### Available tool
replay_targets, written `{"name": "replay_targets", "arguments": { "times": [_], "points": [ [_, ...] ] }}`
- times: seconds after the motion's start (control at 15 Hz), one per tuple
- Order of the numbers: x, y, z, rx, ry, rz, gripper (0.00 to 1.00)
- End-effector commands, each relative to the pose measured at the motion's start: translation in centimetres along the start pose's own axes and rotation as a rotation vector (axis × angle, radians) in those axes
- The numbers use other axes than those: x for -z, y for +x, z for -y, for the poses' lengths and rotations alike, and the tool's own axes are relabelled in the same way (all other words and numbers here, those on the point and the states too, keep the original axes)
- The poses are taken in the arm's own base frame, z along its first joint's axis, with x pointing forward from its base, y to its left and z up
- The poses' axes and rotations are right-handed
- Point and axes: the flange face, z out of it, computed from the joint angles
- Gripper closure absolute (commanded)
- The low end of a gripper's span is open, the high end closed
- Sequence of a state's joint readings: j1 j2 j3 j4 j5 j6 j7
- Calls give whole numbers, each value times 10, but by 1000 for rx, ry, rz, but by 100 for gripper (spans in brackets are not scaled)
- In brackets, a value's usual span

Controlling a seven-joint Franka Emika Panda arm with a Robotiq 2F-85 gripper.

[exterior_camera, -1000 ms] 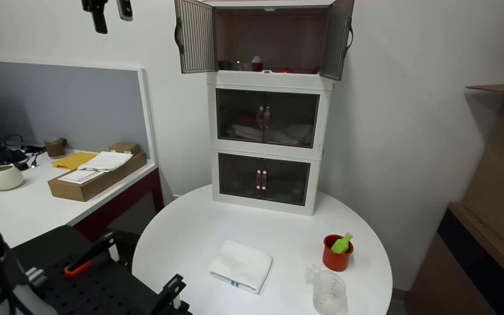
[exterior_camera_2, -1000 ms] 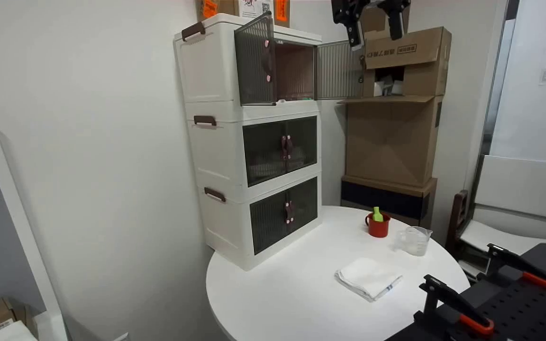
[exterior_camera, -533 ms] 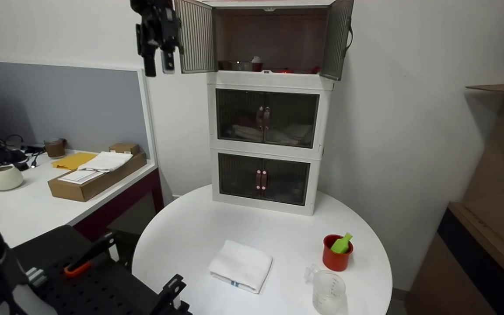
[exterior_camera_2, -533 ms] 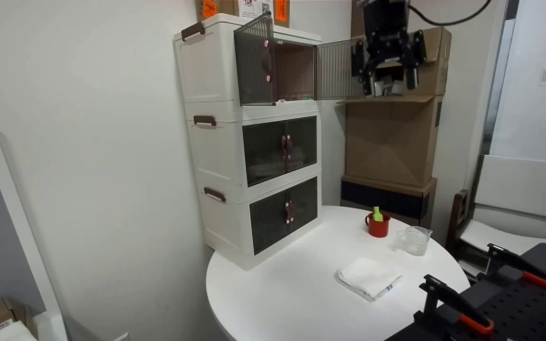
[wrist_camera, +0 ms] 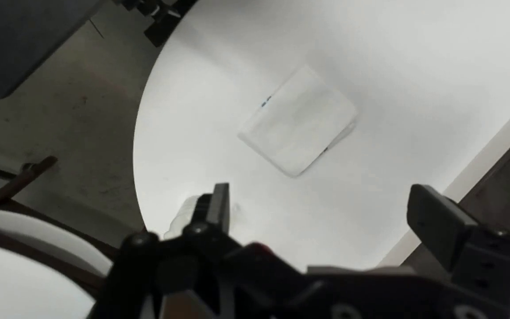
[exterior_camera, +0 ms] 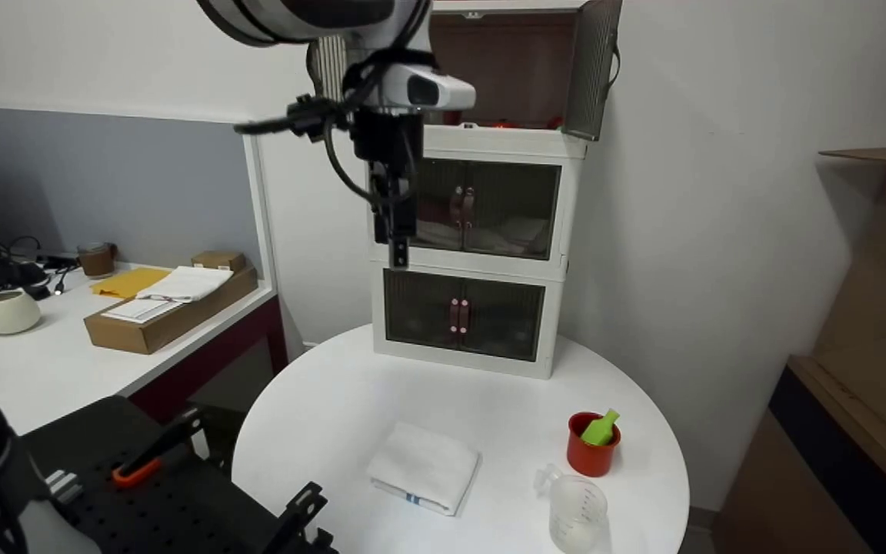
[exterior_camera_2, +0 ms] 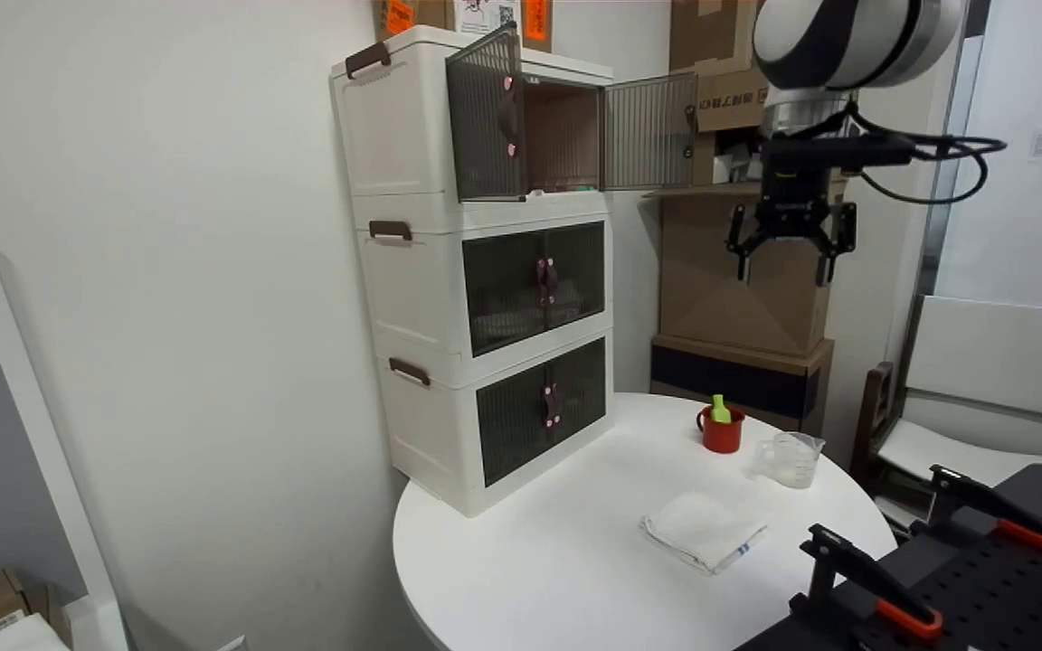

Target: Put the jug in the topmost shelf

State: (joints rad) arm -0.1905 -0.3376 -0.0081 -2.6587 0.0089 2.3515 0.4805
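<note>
At the left of an exterior view, a cream mug [exterior_camera: 11, 314] stands on a white desk [exterior_camera: 66, 369], with a cardboard box [exterior_camera: 201, 309] to its right. Next, the tool [exterior_camera_2: 784, 271] hangs well above the round white surface [exterior_camera: 312, 438], its fingers [exterior_camera_2: 824, 270] set wide apart. A folded white cloth [exterior_camera: 424, 465] with blue marks on one edge lies on the surface. Behind the cloth stands the tall white cabinet [exterior_camera: 481, 266]; both dark doors [exterior_camera: 595, 73] of its topmost shelf [exterior_camera: 501, 69] are swung open. Further right, the see-through jug [exterior_camera: 577, 512] stands upright on the surface, well apart from the tool; in the wrist view a finger partly hides it. Near it sits the red cup [exterior_camera: 587, 455], with a green object [exterior_camera: 601, 428] sticking out.
</note>
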Motion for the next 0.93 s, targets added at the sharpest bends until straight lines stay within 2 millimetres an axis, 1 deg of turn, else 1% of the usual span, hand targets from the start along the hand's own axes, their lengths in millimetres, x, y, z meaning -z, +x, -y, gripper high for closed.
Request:
{"name": "replay_targets", "arguments": {
  "times": [0.0,0.07,0.53,0.73,0.87],
  "points": [
    [-55,47,-13,-191,67,-46,0],
    [-72,60,-17,-242,87,-68,0],
    [-171,139,-37,-596,179,-262,0],
    [-216,172,-45,-732,182,-341,0],
    [-248,189,-51,-826,161,-370,0]
  ]
}}
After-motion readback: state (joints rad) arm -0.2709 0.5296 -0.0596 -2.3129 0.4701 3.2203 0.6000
